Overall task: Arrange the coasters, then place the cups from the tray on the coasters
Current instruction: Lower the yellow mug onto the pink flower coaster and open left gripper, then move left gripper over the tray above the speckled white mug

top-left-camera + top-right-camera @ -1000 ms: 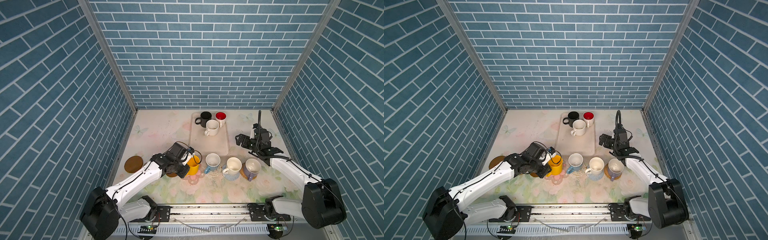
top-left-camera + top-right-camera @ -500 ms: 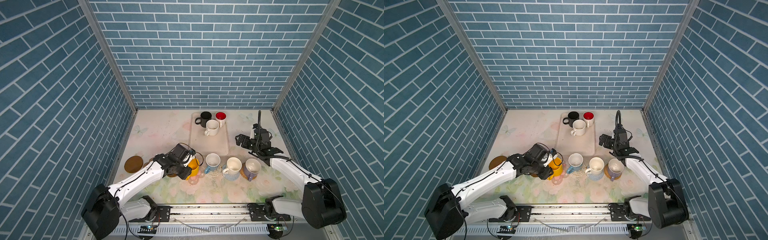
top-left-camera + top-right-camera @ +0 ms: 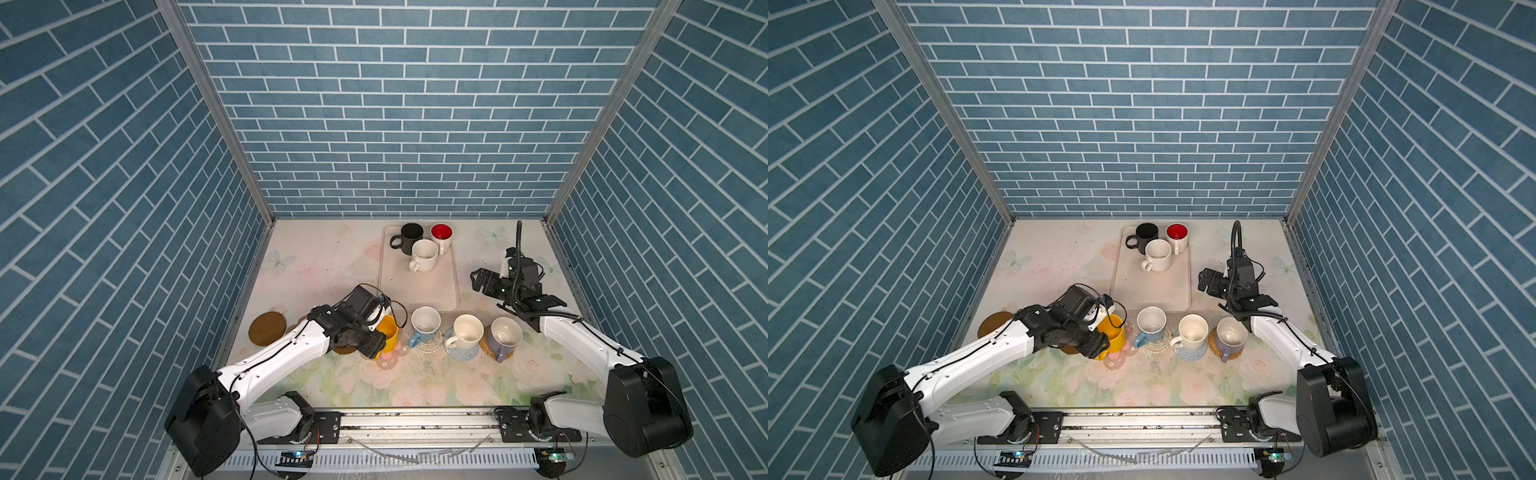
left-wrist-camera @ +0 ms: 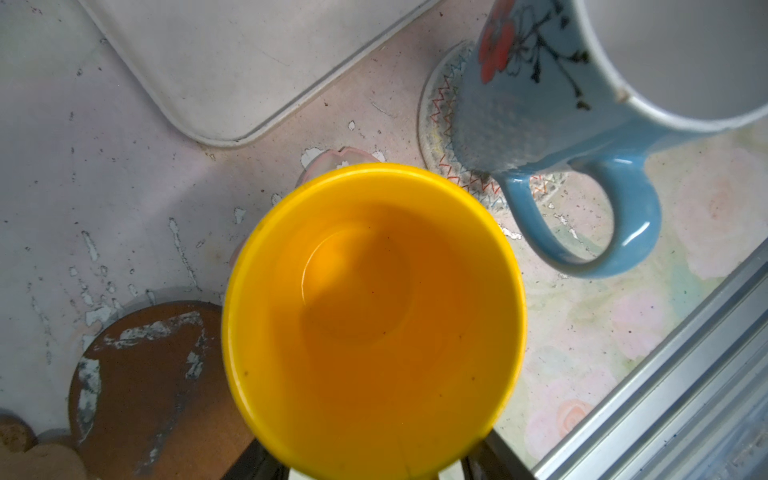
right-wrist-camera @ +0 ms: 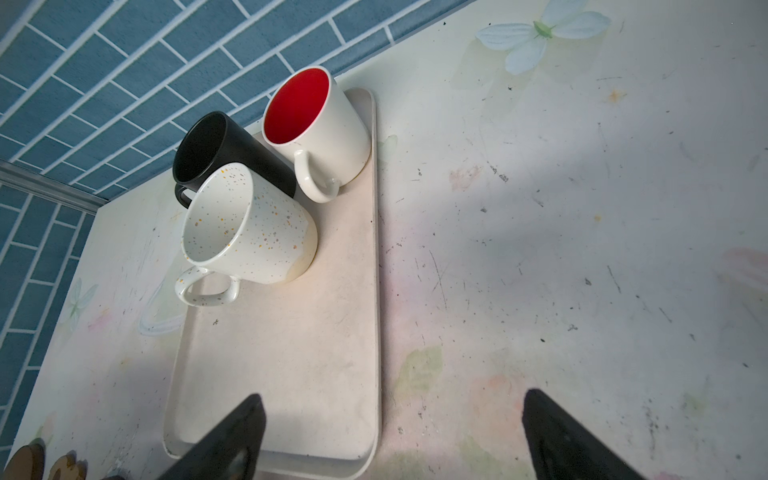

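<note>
Yellow mug (image 3: pixel 390 332) has been lowered onto the pink coaster (image 3: pixel 384 362) by the tray (image 3: pixel 419 286) corner; left hand (image 3: pixel 376 336) grip can't be judged, right hand (image 5: pixel 392 397) held wide, empty, over bare table (image 5: pixel 582 249).

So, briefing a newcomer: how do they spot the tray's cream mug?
Find the beige tray before the back wall. Of three mugs at its far end, the cream mug stands frontmost, speckled, unlike the black mug and red-lined mug.
</note>
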